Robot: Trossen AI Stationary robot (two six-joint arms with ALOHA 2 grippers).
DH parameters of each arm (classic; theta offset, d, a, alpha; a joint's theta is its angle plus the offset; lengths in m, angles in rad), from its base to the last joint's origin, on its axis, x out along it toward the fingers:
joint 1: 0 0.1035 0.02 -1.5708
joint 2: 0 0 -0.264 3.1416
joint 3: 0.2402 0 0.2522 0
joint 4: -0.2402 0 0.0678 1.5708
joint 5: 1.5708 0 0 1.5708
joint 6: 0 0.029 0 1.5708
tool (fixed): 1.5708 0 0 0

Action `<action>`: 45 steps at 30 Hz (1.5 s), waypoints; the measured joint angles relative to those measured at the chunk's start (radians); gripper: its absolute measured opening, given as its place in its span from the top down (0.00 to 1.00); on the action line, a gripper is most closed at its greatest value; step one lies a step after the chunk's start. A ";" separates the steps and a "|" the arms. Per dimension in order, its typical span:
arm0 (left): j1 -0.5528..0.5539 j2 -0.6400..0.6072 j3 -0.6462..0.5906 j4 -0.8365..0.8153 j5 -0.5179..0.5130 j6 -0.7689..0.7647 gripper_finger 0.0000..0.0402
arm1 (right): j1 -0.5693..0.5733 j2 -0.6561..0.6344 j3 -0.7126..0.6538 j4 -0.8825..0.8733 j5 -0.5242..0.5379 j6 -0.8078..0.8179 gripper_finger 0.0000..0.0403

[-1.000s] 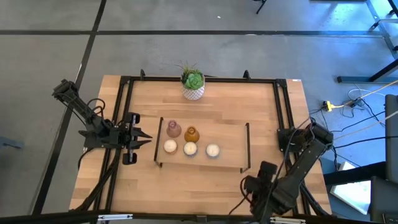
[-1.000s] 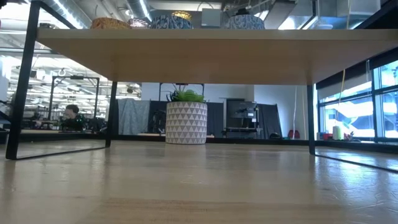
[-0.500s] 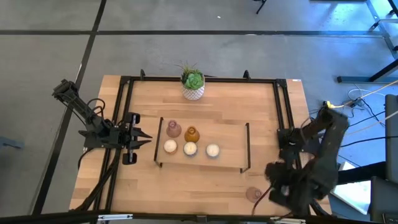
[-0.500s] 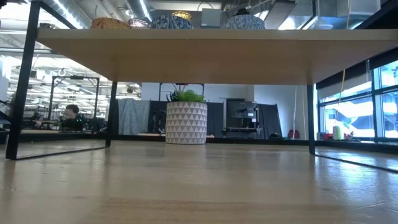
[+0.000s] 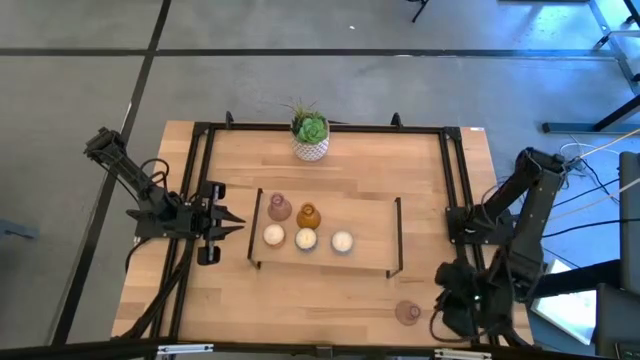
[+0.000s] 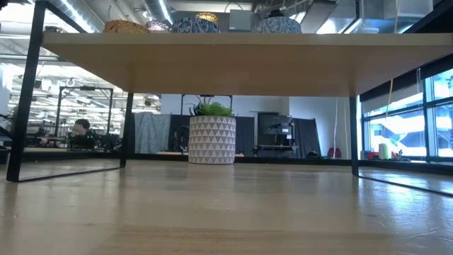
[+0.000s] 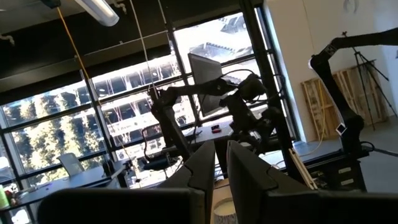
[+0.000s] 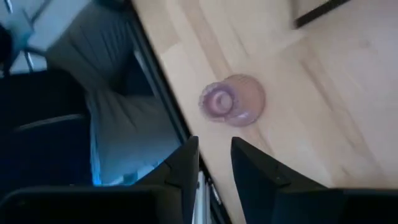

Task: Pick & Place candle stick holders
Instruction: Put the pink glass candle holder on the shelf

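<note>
One dusty-pink candle stick holder (image 5: 407, 313) stands alone on its base on the table's near right part; the right wrist view shows it from above (image 8: 231, 99). Another pink holder (image 5: 279, 208), an amber one (image 5: 308, 216) and three cream-white ones (image 5: 305, 239) stand on a low shelf (image 5: 370, 230). My right gripper (image 5: 450, 305) hangs at the table's right edge, right of the lone pink holder, pointing steeply down. Its fingers (image 8: 214, 168) stand a narrow gap apart with nothing between them. My left gripper (image 5: 228, 222) waits shut, left of the shelf.
A white pot with a green plant (image 5: 311, 138) stands at the table's far middle, also seen under the shelf (image 6: 211, 139). A black frame (image 5: 452, 170) runs around the table. Bare wood lies in front of the shelf (image 5: 300, 300).
My right gripper has drawn back from over the table's near right part toward the right edge, rising a little and turning as it went. The dusty-pink holder that the gripper covered a second ago now stands uncovered on the wood.
</note>
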 joint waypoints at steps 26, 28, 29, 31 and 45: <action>0.000 0.000 0.000 -0.006 0.000 0.000 0.91 | -0.217 0.179 0.102 0.004 -0.283 -0.244 0.76; 0.000 0.000 0.000 -0.006 0.000 0.000 0.91 | -0.218 0.199 0.102 0.003 -0.290 -0.241 0.76; 0.000 0.000 0.000 -0.006 0.000 0.000 0.91 | -0.221 0.214 0.102 -0.001 -0.305 -0.241 0.76; 0.000 0.000 0.000 -0.005 0.000 0.000 0.91 | -0.234 0.248 0.102 -0.019 -0.349 -0.241 0.76; 0.000 0.000 0.000 -0.004 0.000 -0.001 0.91 | -0.266 0.331 0.102 -0.066 -0.447 -0.265 0.76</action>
